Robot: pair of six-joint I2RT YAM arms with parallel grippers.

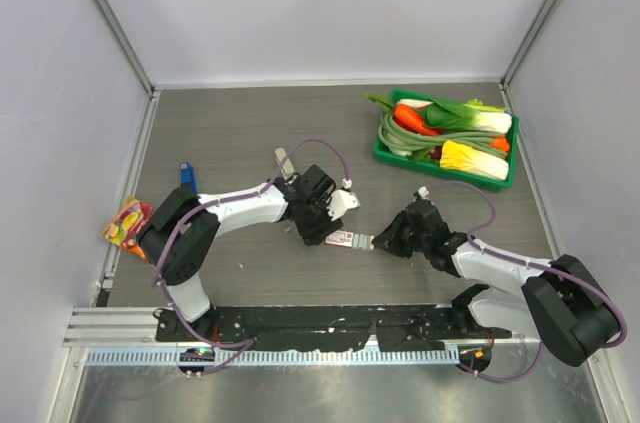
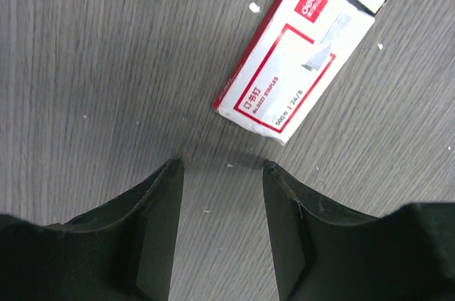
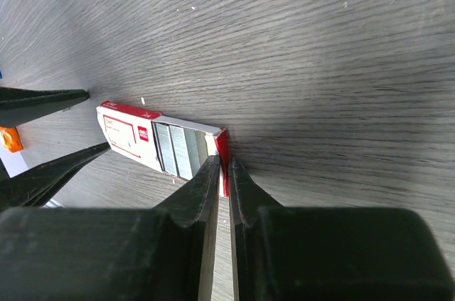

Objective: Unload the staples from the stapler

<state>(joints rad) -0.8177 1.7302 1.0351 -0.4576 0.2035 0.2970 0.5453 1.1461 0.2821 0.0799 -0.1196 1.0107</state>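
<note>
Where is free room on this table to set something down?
Bare wood at the back, between the stapler and the green tray, and near the front between the arm bases. Crowded centre: both arms meet at the staple box.

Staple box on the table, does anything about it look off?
Yes: the staple box lies slid partly open, its tray end pinched by the right gripper, baring grey staple strips. The left gripper hovers open beside it.
</note>
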